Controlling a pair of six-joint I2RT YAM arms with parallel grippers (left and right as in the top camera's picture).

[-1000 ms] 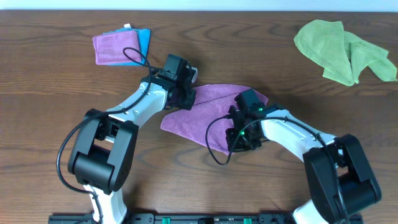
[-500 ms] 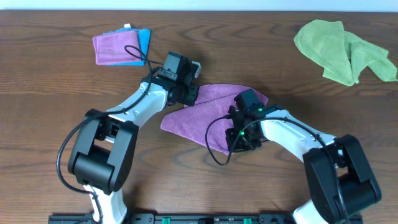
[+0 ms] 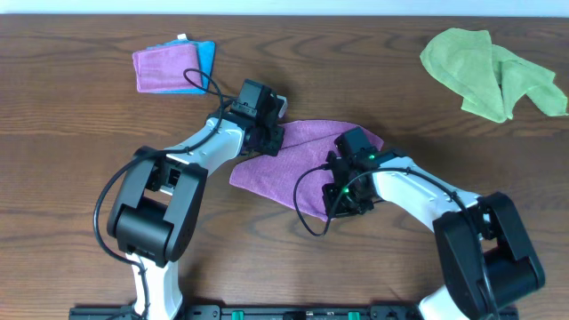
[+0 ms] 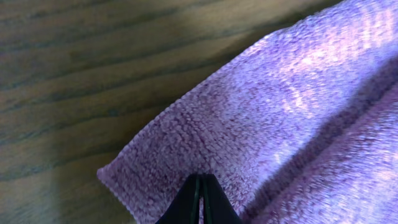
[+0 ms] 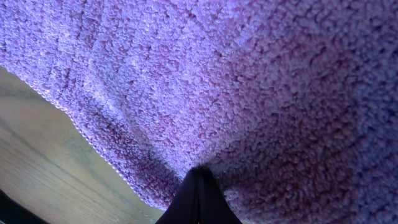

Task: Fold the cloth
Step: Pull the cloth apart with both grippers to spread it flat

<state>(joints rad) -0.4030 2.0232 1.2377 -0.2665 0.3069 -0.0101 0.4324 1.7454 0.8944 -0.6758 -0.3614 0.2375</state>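
The violet-purple cloth [image 3: 293, 164] lies in the middle of the wooden table, folded over into a rough triangle. My left gripper [image 3: 267, 138] is shut on the cloth's upper left corner; in the left wrist view the closed fingertips [image 4: 200, 186] pinch the cloth [image 4: 273, 112] near its corner. My right gripper [image 3: 336, 197] is shut on the cloth's lower right edge; in the right wrist view the closed fingertips [image 5: 198, 180] bite into the cloth [image 5: 205, 74], which fills the frame.
A flat-folded pinkish-purple cloth [image 3: 164, 69] lies on a blue cloth [image 3: 204, 58] at the back left. A crumpled lime-green cloth [image 3: 489, 71] lies at the back right. Bare wood [image 3: 71, 178] surrounds the arms.
My left gripper has shifted slightly right and forward with its corner of the cloth. The right arm has not moved.
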